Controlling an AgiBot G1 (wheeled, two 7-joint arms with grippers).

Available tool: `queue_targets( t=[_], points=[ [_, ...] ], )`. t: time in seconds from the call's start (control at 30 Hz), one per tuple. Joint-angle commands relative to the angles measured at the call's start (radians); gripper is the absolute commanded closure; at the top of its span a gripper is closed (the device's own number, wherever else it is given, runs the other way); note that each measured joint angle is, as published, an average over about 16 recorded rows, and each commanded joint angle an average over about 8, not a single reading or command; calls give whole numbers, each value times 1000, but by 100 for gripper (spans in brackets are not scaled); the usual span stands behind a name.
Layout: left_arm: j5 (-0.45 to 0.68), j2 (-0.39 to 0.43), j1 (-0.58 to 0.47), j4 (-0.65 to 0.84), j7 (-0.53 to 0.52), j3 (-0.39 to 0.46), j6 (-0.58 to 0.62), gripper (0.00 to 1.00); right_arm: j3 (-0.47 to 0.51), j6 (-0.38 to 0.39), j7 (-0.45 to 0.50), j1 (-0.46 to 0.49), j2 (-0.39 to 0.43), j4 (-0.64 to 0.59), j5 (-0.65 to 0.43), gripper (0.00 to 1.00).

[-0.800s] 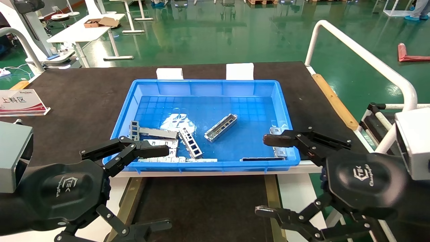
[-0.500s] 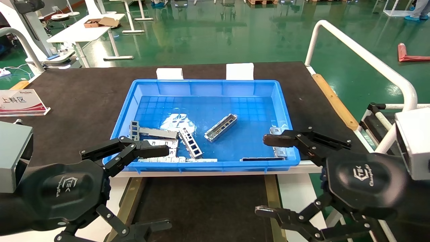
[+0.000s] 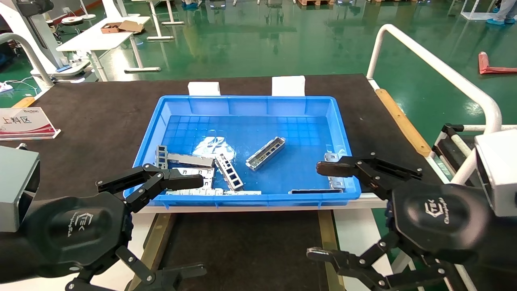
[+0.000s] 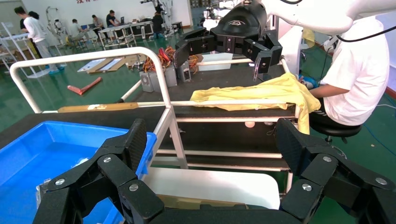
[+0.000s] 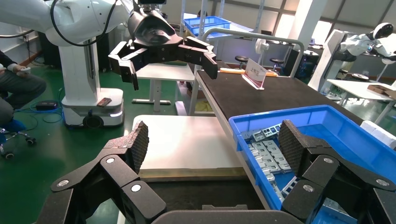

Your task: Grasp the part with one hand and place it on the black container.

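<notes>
The part (image 3: 265,153), a slim silver-grey channel strip, lies at a slant on the floor of the blue bin (image 3: 161,111), right of its middle. The black container (image 3: 242,242) sits in front of the bin, its matte floor between brownish-gold rails (image 3: 155,238). My left gripper (image 3: 198,224) hovers open over the bin's front left corner and the tray's left rail. Open as well, my right gripper (image 3: 315,210) hangs by the bin's front right corner. Nothing is between either pair of fingers, as the left wrist view (image 4: 212,144) and right wrist view (image 5: 214,144) confirm.
Other metal pieces crowd the bin's front left: a ladder-like strip (image 3: 229,171) and flat tabbed plates (image 3: 194,173). A sign (image 3: 24,123) stands at the table's far left. A white tube rail (image 3: 436,68) runs along the right. Another robot's gripper (image 5: 159,51) is farther off.
</notes>
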Motion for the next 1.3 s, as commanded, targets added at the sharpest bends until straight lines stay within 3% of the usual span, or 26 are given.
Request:
queue_targets(
  t=[0.03,0.4,0.7,1.03,1.3],
  points=[
    [0,0,0,0,0,0,0,0,0,0,0,0,0,0,0,0],
    [8,3,-3,3,0,2,-7,0,0,0,0,0,0,0,0,0],
    [76,40,-27,12,14,27,-53,0,0,0,0,0,0,0,0,0],
    [198,145,-105,109,19,92,-118,0,0,0,0,0,0,0,0,0],
    [324,279,-175,237,83,143,-224,0,0,0,0,0,0,0,0,0]
  ],
)
